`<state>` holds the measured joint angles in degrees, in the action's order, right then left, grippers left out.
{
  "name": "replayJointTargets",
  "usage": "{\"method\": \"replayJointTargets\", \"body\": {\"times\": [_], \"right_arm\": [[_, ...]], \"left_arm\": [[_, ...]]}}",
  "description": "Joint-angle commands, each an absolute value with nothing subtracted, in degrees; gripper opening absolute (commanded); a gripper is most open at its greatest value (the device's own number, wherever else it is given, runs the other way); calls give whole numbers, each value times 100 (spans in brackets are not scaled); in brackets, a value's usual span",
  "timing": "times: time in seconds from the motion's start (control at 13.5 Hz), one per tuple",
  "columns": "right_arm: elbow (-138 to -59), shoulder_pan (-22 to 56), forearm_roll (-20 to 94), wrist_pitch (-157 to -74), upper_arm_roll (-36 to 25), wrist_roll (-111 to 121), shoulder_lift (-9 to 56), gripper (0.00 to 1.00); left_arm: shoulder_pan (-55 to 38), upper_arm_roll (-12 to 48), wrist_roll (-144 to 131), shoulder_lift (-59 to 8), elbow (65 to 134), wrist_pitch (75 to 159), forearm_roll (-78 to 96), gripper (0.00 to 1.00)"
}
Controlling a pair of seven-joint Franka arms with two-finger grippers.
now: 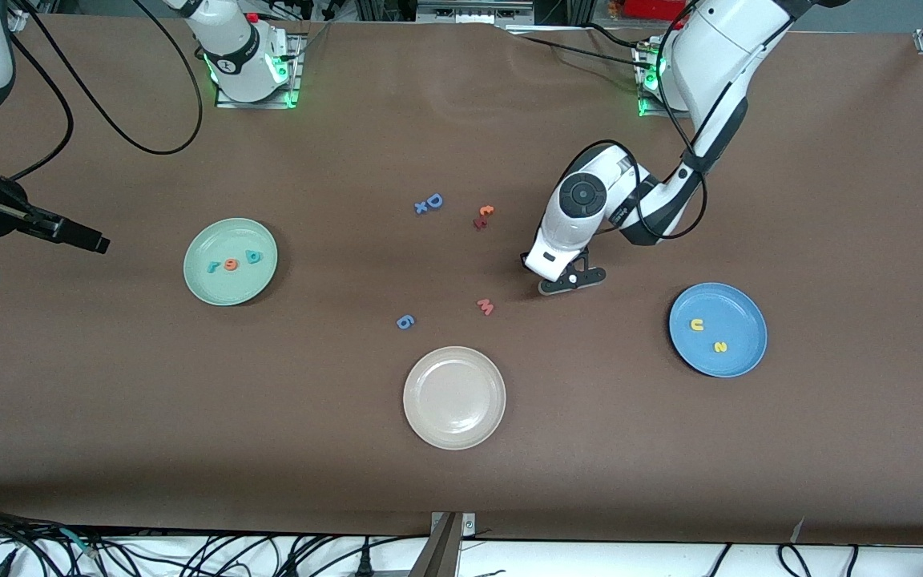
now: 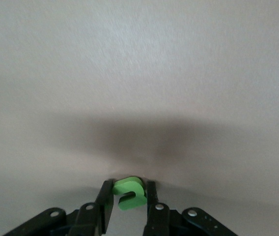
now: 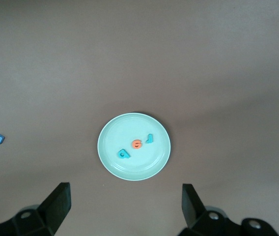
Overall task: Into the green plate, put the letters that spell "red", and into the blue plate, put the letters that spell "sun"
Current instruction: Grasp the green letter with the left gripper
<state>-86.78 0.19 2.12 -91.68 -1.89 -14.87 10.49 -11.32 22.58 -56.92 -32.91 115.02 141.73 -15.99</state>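
Left wrist view: left gripper pinching green letter low over table; right gripper released, waiting above green plate.

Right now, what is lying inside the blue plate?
The blue plate holds two yellow letters, a "u" and an "s", lying apart. No third letter is in it: the green letter is pinched in the left pincer. Nothing covers the plate.

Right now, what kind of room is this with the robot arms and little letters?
Probably a robot lab. Two arms are bolted along a brown table, cables trail along its edge, and foam letters sit in a green plate and a blue plate like a sorting test. The left gripper pinches a green letter.
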Motion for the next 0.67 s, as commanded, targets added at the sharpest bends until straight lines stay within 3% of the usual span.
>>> {"method": "replayJointTargets", "body": {"times": [0.0, 0.59], "right_arm": [[-8648, -53, 272, -9350, -97, -1476, 984, 100], [-8666, -88, 299, -9633, -132, -1459, 1108, 100]], "left_arm": [[-862, 2268, -5066, -3024, 11505, 13844, -1811, 19], [-19, 2232, -2903, -2523, 11487, 13201, -1881, 19]]}}
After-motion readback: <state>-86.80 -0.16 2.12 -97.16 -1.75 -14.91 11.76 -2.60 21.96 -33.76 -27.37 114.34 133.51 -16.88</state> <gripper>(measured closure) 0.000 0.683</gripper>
